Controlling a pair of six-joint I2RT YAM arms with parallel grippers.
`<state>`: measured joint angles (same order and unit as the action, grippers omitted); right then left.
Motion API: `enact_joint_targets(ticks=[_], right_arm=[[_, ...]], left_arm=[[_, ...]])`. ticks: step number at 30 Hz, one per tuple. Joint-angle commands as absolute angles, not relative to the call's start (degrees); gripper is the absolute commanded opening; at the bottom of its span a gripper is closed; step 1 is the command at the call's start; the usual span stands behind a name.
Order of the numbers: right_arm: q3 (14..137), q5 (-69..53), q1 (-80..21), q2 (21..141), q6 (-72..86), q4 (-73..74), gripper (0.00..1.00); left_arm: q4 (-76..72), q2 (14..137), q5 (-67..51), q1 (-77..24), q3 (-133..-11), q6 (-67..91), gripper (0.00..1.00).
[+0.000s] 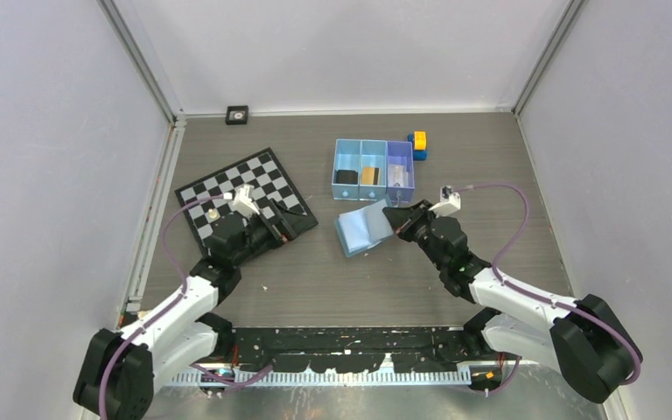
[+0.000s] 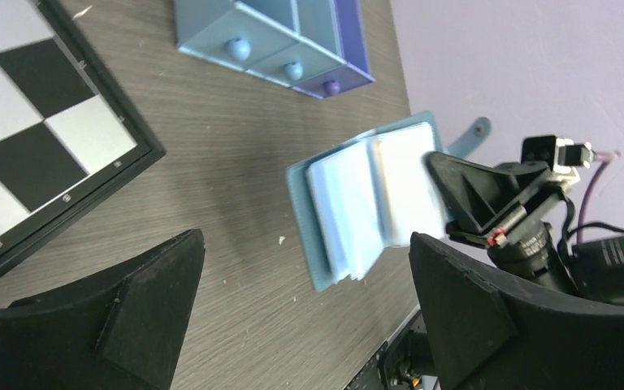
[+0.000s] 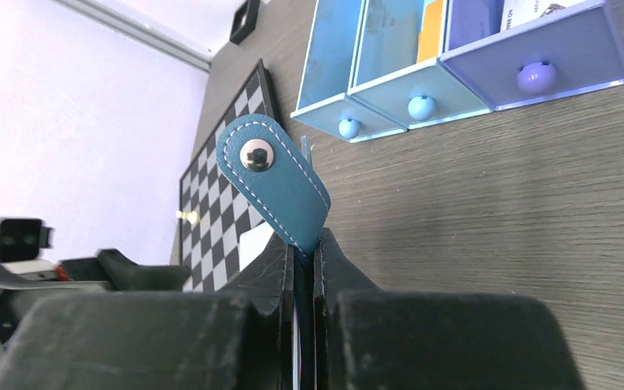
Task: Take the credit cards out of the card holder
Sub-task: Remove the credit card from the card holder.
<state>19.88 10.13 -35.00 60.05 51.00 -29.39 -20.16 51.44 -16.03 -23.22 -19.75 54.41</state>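
Observation:
The blue card holder is held open above the middle of the table, its light blue inner leaves fanned up. My right gripper is shut on its right edge; the jaws pinch the dark blue strap with the round snap button just above the fingertips. My left gripper is open and empty, left of the holder over the chessboard's corner; its jaws stand wide apart. I cannot tell any credit cards apart from the pale leaves.
A chessboard lies at the left. A three-compartment blue and purple tray stands behind the holder, holding a black item, a tan item and a pale printed one. Yellow and blue blocks sit beside it.

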Motion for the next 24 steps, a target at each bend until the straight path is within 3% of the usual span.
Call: enact_joint_targets(ticks=[1, 5, 8, 24], right_arm=[[18.03, 13.93, -34.72, 58.52, 56.01, -40.69, 0.00], [17.98, 11.49, -34.74, 60.06, 57.22, -44.55, 0.00], [18.36, 9.38, -34.84, 61.78, 57.55, -46.77, 0.01], [19.86, 3.94, -36.39, 67.01, 58.00, -51.87, 0.01]], left_arm=[[-29.19, 56.29, -16.31, -23.10, -18.67, 58.88, 1.00], [-38.26, 67.04, -24.74, -23.60, -21.39, 61.02, 1.00], [-42.31, 71.96, -24.58, -25.04, -21.31, 62.28, 1.00], [-52.34, 78.75, -28.02, -28.53, -22.75, 64.26, 0.98]])
